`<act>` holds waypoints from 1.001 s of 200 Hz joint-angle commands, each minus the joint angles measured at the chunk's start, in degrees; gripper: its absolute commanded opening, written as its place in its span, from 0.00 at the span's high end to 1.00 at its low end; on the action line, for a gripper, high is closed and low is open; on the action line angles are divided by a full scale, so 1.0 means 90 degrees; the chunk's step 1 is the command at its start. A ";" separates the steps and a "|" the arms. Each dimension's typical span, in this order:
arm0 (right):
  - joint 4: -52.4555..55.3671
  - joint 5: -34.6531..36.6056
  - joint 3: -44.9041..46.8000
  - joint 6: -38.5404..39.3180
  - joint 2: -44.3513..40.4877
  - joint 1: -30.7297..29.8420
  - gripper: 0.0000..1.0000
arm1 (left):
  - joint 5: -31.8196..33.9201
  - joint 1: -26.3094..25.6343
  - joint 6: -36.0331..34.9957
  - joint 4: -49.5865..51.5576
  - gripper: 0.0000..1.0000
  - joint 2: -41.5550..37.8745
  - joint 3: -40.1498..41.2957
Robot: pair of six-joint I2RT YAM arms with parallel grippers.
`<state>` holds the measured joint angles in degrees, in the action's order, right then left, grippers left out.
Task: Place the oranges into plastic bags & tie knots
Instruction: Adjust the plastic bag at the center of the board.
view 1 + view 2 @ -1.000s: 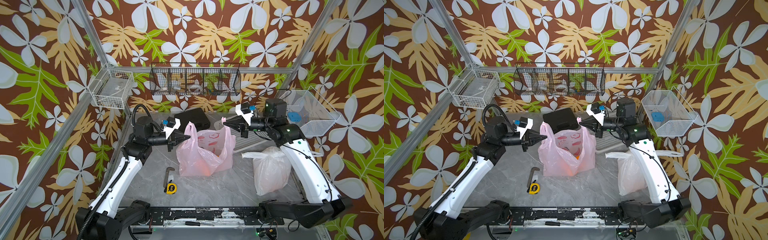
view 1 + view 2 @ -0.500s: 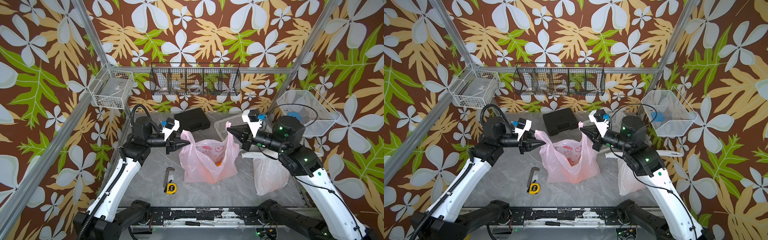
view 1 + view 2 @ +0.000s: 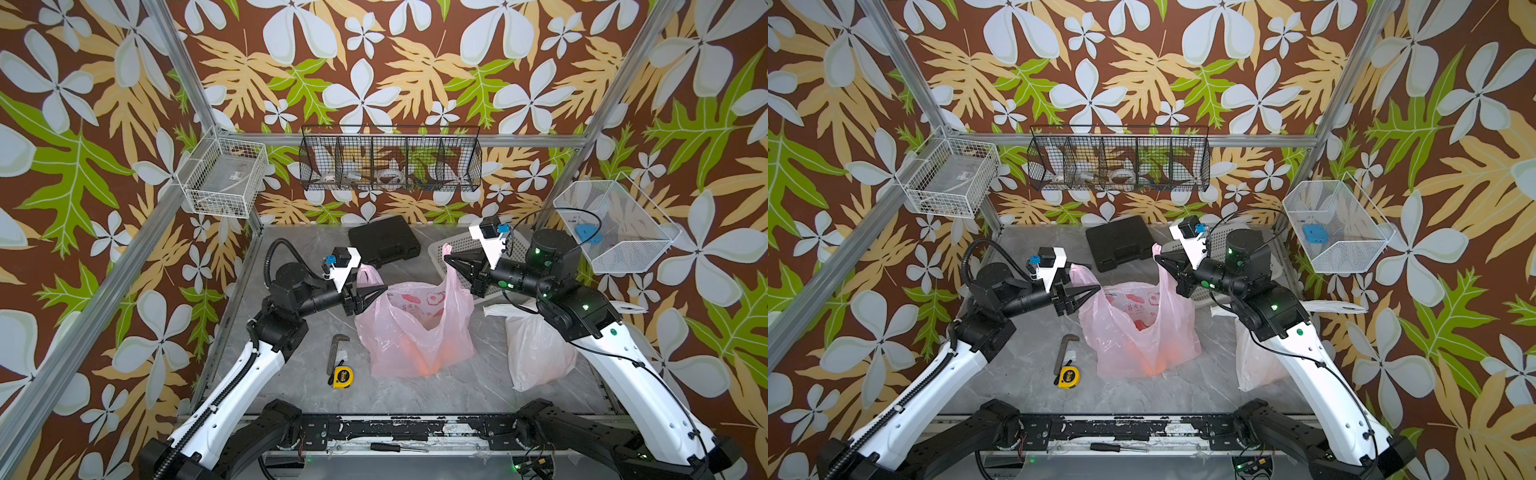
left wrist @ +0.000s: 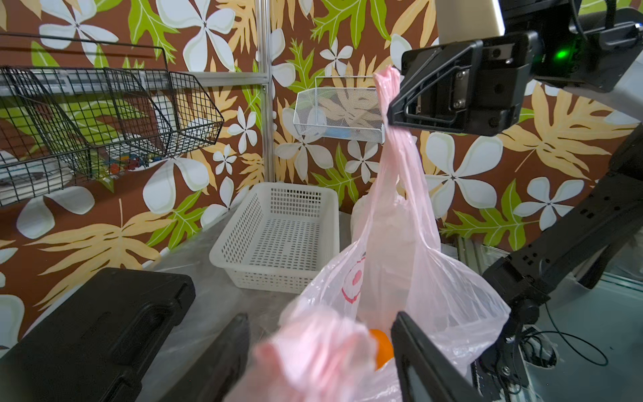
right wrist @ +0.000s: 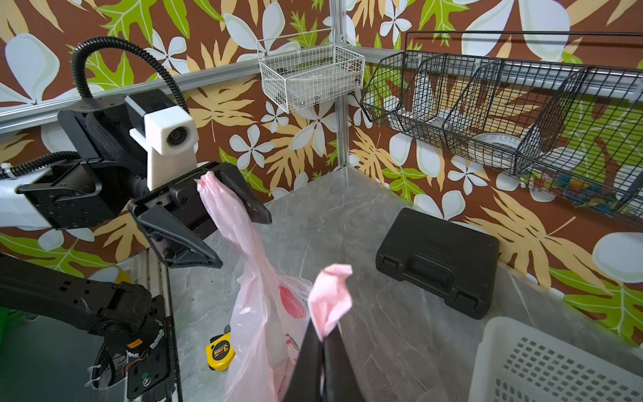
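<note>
Standing the translucent pink fruit-printed plastic bag on the grey table, round oranges inside. Pinching one handle strip in the closed right gripper. Spreading the left gripper wide just now, freeing the other strip; likely needing a regrasp before knotting.

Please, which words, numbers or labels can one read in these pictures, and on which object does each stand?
"3": on the yellow tape measure; the small print beside it is too small to read.
Red printed characters on the pink bag: too small to read.
Lettering on the tape roll in the black wire basket: blurred, not readable.
</note>
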<state>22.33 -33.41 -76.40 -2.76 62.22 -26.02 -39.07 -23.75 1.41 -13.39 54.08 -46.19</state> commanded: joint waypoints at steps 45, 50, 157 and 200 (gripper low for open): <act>-0.0050 -0.0101 -0.0153 -0.0020 0.0039 -0.0004 1.00 | 0.1588 -0.0105 0.0937 -0.1783 0.36 -0.0366 0.1285; -0.0033 -0.0106 -0.0158 -0.0025 0.0048 0.0000 1.00 | 0.1617 -0.0127 0.0955 -0.1836 0.37 -0.0364 0.1334; 0.0048 0.0094 -0.0146 -0.0098 0.0148 0.0000 1.00 | 0.5034 -0.1565 0.0809 -0.0792 0.00 -0.1234 0.1698; 0.0075 0.0069 -0.0146 -0.0103 0.0178 -0.0008 1.00 | 0.6237 -0.2437 0.0805 -0.0744 0.00 -0.1041 0.1634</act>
<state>22.79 -32.73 -77.49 -2.98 63.72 -26.02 7.14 -42.19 8.80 -20.12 43.92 -30.96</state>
